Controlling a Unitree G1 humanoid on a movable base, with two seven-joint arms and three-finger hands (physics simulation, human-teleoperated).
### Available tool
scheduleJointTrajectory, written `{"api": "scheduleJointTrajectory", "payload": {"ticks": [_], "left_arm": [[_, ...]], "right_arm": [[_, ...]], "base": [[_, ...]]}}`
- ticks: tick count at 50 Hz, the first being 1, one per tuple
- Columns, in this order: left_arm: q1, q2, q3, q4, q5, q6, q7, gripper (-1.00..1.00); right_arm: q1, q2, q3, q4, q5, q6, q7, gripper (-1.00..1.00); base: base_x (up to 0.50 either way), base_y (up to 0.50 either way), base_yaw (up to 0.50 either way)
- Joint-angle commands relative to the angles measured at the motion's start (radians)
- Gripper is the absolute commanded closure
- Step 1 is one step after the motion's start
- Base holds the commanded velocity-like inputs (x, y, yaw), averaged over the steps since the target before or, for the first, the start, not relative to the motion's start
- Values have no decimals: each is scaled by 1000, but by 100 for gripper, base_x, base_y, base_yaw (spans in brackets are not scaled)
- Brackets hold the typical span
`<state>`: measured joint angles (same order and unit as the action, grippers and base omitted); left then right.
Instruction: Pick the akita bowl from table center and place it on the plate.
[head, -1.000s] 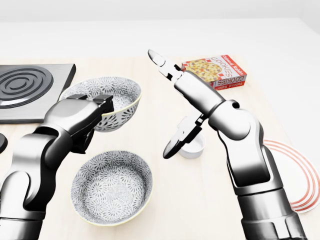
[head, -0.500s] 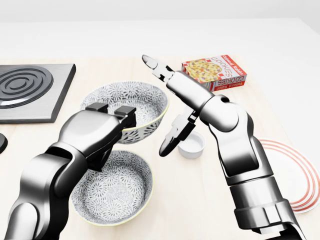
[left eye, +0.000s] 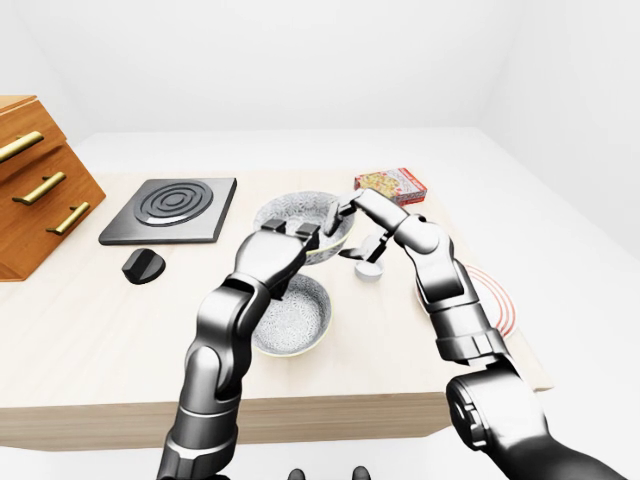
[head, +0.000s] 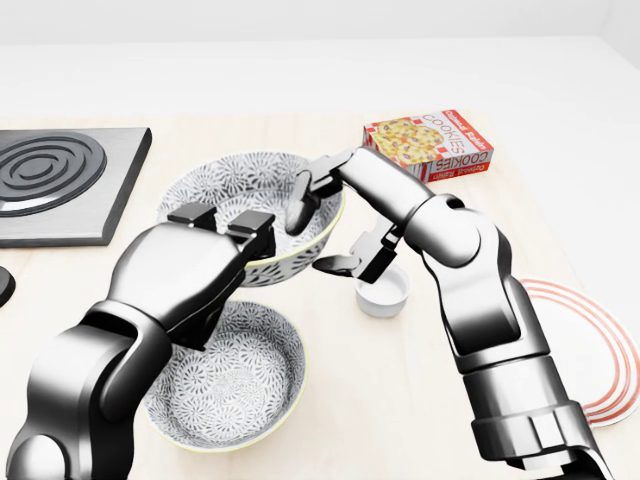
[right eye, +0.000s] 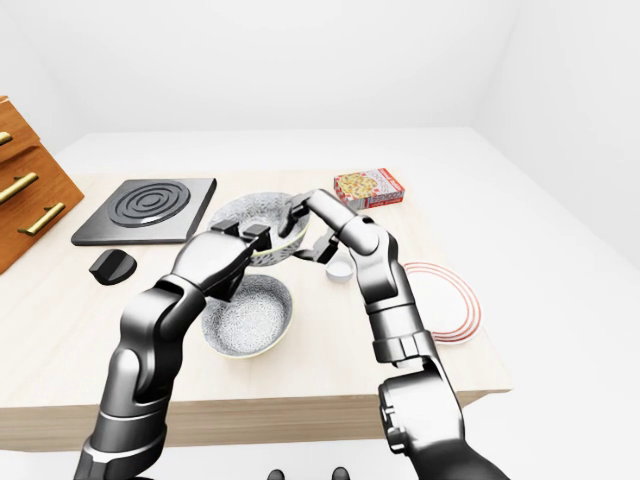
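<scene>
The left robot hand (head: 222, 232) is clamped on the near rim of a patterned bowl (head: 235, 190), its fingers hooked over the edge, and the bowl tilts a little in that grip. The right robot hand (head: 318, 215) reaches in from the opposite side: one finger curls over the bowl's right rim while another finger points under the bowl's side, so the hand stands partly apart about the rim; whether it truly grips cannot be told.

Directly below the left robot hand in the head view, a second patterned bowl (head: 240, 385) sits upright on the surface (head: 420, 380), partly hidden by the left forearm. Just beside the right robot hand, under its wrist, stands a small white cup (head: 385, 294).

Beyond the right robot hand, toward the top of the head view, lies a red cookie box (head: 430, 142). Well to the right of that hand's arm is a white plate (right eye: 445, 298) with red rings. Left of the left robot hand lies a dark stove plate (left eye: 172, 208), with a black knob (left eye: 142, 266) near it and a wooden drawer cabinet (left eye: 35, 185) further left.
</scene>
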<state>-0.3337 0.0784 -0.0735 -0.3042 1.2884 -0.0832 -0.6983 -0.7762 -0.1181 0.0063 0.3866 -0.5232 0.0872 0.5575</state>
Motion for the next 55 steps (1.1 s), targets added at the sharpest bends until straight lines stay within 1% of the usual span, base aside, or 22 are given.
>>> {"api": "scheduleJointTrajectory", "payload": {"ticks": [1, 25, 26, 27, 29, 30, 33, 39, 42, 45, 49, 50, 53, 54, 55], "left_arm": [[-16, -9, 4, -43, -19, -4, 0, 100], [-29, -8, 8, -24, -30, -4, 0, 100], [-32, -10, 9, -22, -30, -3, 0, 83], [-33, -10, 9, -23, -30, -1, 0, 14], [-34, -10, 9, -23, -31, 2, 0, -65], [-34, -9, 10, -23, -32, 3, 0, -100], [-31, -8, 9, -21, -34, 3, 0, -100], [-29, -9, 7, -20, -36, 8, 0, -100], [-28, -13, 5, -25, -40, 13, 0, -100], [-35, -18, 6, -31, -49, 23, 0, -100], [-47, -28, 6, -55, -75, 51, 0, -100], [-52, -36, 5, -78, -83, 67, 0, -100], [-65, -43, 2, -111, -101, 96, 0, -100], [-79, -48, 4, -131, -110, 112, 0, -100], [-91, -46, 6, -135, -117, 120, 0, -100]], "right_arm": [[23, 2, 9, -14, 0, 0, 15, 100], [5, 2, 8, 11, 5, 0, 13, 100], [5, 2, 8, 11, 6, 0, 13, 100], [6, 1, 8, 8, 6, 0, 14, 100], [8, 1, 8, 4, 6, 0, 16, 100], [9, 0, 8, 2, 5, 0, 16, 100], [13, 0, 8, -3, 4, 0, 18, 100], [14, -2, 9, -3, -3, 0, 20, 100], [9, -2, 9, 3, -6, 0, 19, 100], [8, -3, 10, 9, -9, 0, 20, 100], [6, -4, 10, 19, -15, 0, 21, 100], [6, -5, 9, 19, -17, 0, 21, 100], [4, -8, 8, 22, -22, 0, 22, 100], [-4, -9, 7, 36, -23, 0, 18, 100], [-5, -10, 7, 39, -23, 0, 18, 100]], "base": [[0, 0, 0], [0, 0, 0], [0, 0, 0], [0, 0, 0], [0, 0, 0], [0, 0, 0], [0, 0, 0], [0, 0, 0], [0, 0, 0], [0, 0, 0], [0, 0, 0], [0, 0, 0], [0, 0, 0], [0, 0, 0], [0, 0, 0]]}}
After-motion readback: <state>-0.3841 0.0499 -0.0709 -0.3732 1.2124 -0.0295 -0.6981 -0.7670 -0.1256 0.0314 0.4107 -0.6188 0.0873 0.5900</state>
